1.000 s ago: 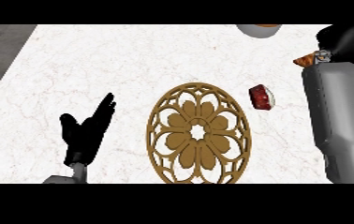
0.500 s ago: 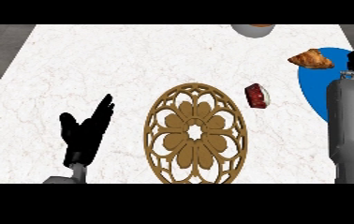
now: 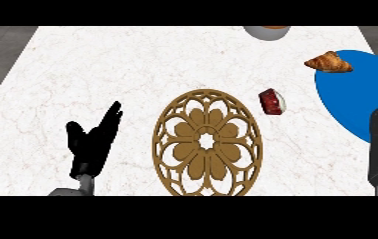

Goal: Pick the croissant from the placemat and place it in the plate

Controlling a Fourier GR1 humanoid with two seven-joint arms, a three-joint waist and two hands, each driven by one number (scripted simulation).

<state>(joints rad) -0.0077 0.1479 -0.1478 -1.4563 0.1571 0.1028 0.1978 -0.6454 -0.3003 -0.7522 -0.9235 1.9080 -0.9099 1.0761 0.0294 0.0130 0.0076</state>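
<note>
- The white marbled tabletop (image 3: pixel 111 68) fills the head view and carries everything else.
- A round, golden-brown openwork placemat (image 3: pixel 207 119) with a flower pattern lies at the lower middle. Nothing rests on it.
- A round blue plate (image 3: pixel 347 100) sits at the right, cut off by the view's edge and well apart from the placemat.
- The left hand (image 3: pixel 90 144), black, rests at the lower left, just beside the placemat's left rim. Its fingers are straight and spread, pointing up the view, and hold nothing.
- A narrow grey strip of the right forearm (image 3: pixel 373 153) shows at the right edge, in front of the plate. Its hand lies outside the view, so I cannot tell how its fingers stand.
- A pale grey bowl (image 3: pixel 266 32) with something orange inside is cut off at the top edge.
- The golden-brown croissant (image 3: pixel 329 62) lies across the plate's upper-left rim. Its left tip reaches out over the tabletop, and no hand touches it.
- A small dark red and white food item (image 3: pixel 272 101) lies on the tabletop between the placemat and the plate, touching neither.
</note>
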